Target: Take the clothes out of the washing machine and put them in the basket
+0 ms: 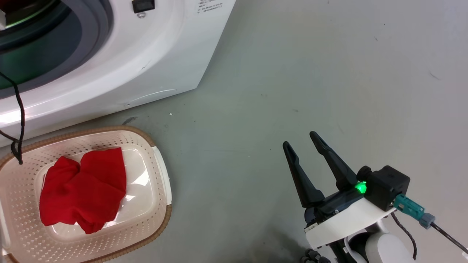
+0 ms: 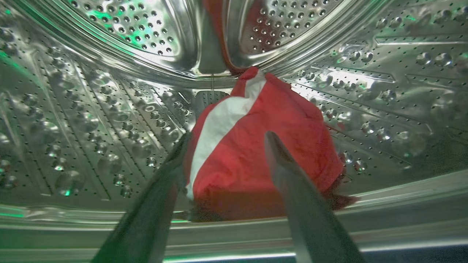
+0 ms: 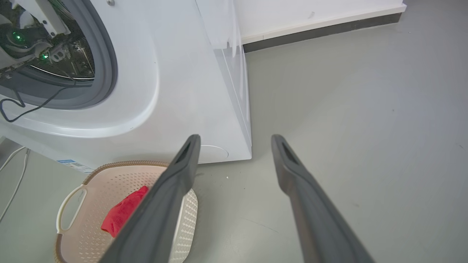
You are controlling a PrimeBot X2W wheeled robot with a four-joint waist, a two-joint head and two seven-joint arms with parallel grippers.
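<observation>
My left hand (image 2: 227,136) is inside the washing machine's drum (image 2: 91,120), fingers spread either side of the red garment with the white band (image 2: 252,157). A plain red garment (image 1: 84,190) lies in the basket (image 1: 22,219), left of my spread, empty right hand (image 1: 299,139). Next, I judge, I pinch the cloth and draw it out.

basket (image 1: 161,171) right in front of the washing machine (image 1: 153,54), both loaded
one garment (image 1: 84,188) lies in the basket on the floor (image 1: 329,73); a second garment (image 2: 252,157) sits low in the drum (image 2: 91,109), between the left gripper (image 2: 228,136) fingers; the right gripper (image 1: 300,138) hangs over the floor, right of the basket.
</observation>
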